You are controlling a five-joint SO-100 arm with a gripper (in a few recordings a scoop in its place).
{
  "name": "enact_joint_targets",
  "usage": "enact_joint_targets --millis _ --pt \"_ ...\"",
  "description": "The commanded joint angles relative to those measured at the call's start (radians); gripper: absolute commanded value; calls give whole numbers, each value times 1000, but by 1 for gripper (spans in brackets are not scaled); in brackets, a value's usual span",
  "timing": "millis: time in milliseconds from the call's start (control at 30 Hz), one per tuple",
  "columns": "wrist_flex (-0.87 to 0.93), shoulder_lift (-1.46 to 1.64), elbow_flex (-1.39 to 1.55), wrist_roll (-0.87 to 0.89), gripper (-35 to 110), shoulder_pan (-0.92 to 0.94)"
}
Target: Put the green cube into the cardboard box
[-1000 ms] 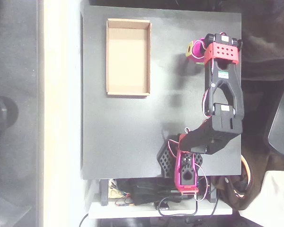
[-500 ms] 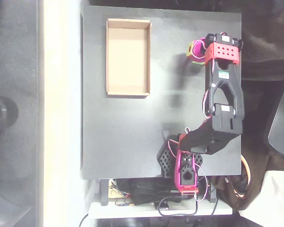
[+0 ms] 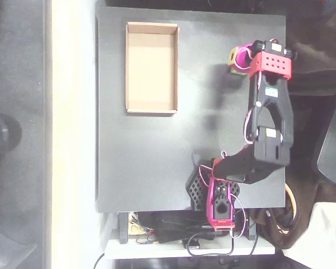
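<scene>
In the overhead view the green cube (image 3: pixel 233 54) is a small lime block at the tip of the magenta fingers of my gripper (image 3: pixel 239 58), near the dark table's far right. The jaws appear shut on it, and a shadow on the table below suggests it is held off the surface. The red wrist block and the black arm hide most of the fingers. The cardboard box (image 3: pixel 152 25), a shallow tan tray, lies open and empty at the table's far left, well apart from the gripper.
The arm's base (image 3: pixel 219 197) with pink parts and loose wires sits at the near edge of the table (image 3: pixel 140 162). A bright strip of floor runs along the left side. A chair stands beyond the right edge.
The gripper has shifted a little right and up in the picture, taking the lime cube with it, and its shadow has moved away from it. The box has not moved.
</scene>
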Motion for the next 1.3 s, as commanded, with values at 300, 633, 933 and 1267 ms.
enact_joint_targets --millis 300,633,933,1267 --pt "0 526 -12 8 15 -3" --pt "-2 749 -12 8 15 -184" --pt "-6 822 -12 8 15 -445" --pt "-83 804 3 8 15 -666"
